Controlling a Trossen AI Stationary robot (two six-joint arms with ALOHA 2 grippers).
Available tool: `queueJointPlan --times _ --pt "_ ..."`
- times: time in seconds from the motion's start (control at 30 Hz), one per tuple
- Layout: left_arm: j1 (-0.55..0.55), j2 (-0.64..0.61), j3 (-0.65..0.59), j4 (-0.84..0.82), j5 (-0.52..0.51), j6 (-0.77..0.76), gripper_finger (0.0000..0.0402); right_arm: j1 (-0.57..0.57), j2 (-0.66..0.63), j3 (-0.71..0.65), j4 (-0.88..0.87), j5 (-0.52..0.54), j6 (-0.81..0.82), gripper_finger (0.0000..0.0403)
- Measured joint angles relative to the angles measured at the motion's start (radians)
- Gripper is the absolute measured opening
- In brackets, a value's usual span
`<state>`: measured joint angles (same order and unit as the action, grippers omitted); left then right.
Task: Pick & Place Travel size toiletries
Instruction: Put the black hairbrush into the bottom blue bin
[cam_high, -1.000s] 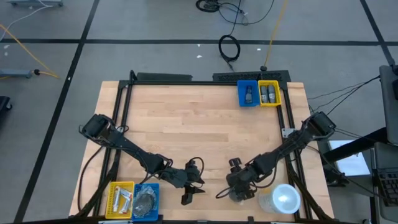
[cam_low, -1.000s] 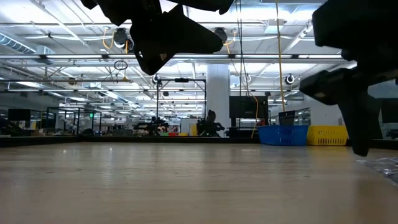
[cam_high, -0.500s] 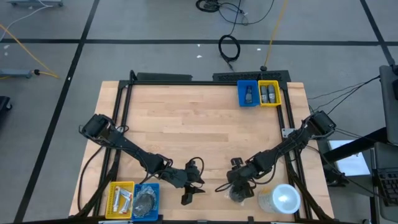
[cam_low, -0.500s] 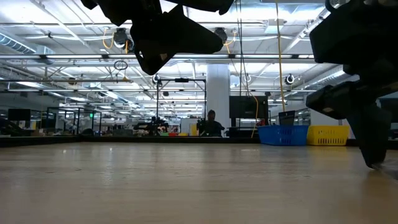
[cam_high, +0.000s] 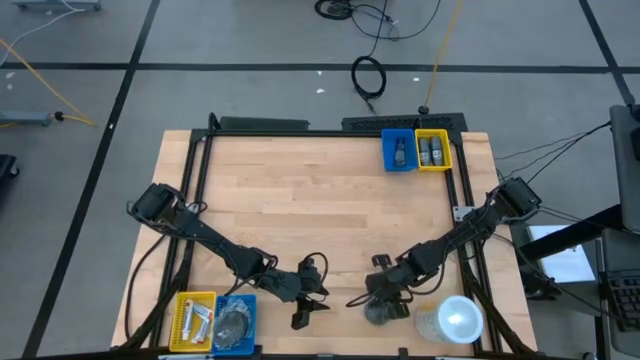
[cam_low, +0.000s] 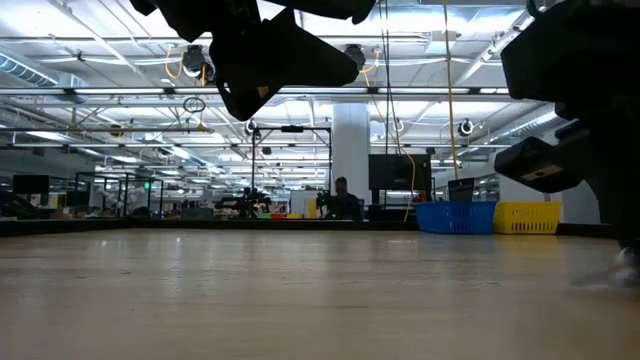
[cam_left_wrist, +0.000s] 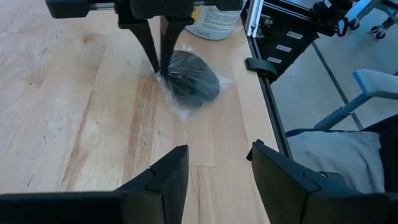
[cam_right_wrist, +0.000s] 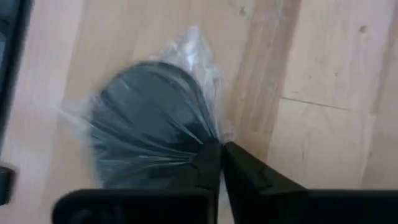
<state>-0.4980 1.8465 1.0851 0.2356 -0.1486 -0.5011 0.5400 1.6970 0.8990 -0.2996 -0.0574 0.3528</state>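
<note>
Wrapped disc: a dark round disc in clear wrap (cam_high: 382, 312) lies flat on the table (cam_high: 300, 200), low in the high view and right of centre; in the left wrist view it shows as the dark oval (cam_left_wrist: 191, 77) in the upper middle.
Disc axis: round, so it points no particular way; in the right wrist view (cam_right_wrist: 149, 124) the wrap is gathered to a bunch at the edge beside the fingertips, and loose film sticks out beyond the disc.
Right gripper: the right gripper (cam_high: 378, 300) is down at the disc; its fingers (cam_right_wrist: 208, 165) are drawn narrow, nipping the gathered wrap at the disc's rim.
Left gripper: the left gripper (cam_high: 308, 310) waits low in the high view, left of the disc and apart from it; its fingers (cam_left_wrist: 168, 177) stand apart with nothing between them.
Edges: the disc sits near the bottom edge of the table, with the white-lidded cup (cam_high: 455, 318) just to its right.
Open room: bare wood fills the middle and upper left of the table.
Bins at lower left: a yellow bin (cam_high: 194, 320) and a blue bin (cam_high: 236, 322), both holding items.
Bins at upper right: a blue bin (cam_high: 399, 151) and a yellow bin (cam_high: 433, 150) holding small bottles.
</note>
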Motion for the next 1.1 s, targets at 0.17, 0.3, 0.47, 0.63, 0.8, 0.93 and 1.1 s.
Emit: queueJointPlan --times 0.17,0.3,0.47,0.63,0.8,0.93,1.1 --pt "0.0 0.0 0.0 0.0 0.0 0.0 0.0172 -0.001 0.003 0.006 -0.01 0.004 0.001 0.0003" --pt "0.0 0.0 0.0 0.0 0.0 0.0 0.0172 0.0 0.005 0.032 -0.024 0.004 -0.026 0.0001" --pt "0.0 0.0 0.0 0.0 -0.001 0.0 0.0173 0.0 0.006 0.08 -0.034 0.013 -0.073 0.0001" --pt "0.0 0.0 0.0 0.001 -0.008 -0.001 0.0172 0.0 0.006 0.136 -0.038 0.036 -0.122 0.0" --pt "0.0 0.0 0.0 0.007 -0.01 -0.001 0.0172 0.0 0.006 0.202 -0.099 0.114 -0.16 0.0" --pt "0.001 0.0 0.0 0.016 -0.01 -0.001 0.0173 0.0 0.005 0.278 -0.17 0.235 -0.197 0.0" --pt "0.012 0.0 0.0 0.071 -0.01 -0.002 0.0172 0.0 0.004 0.367 -0.202 0.374 -0.241 0.0"
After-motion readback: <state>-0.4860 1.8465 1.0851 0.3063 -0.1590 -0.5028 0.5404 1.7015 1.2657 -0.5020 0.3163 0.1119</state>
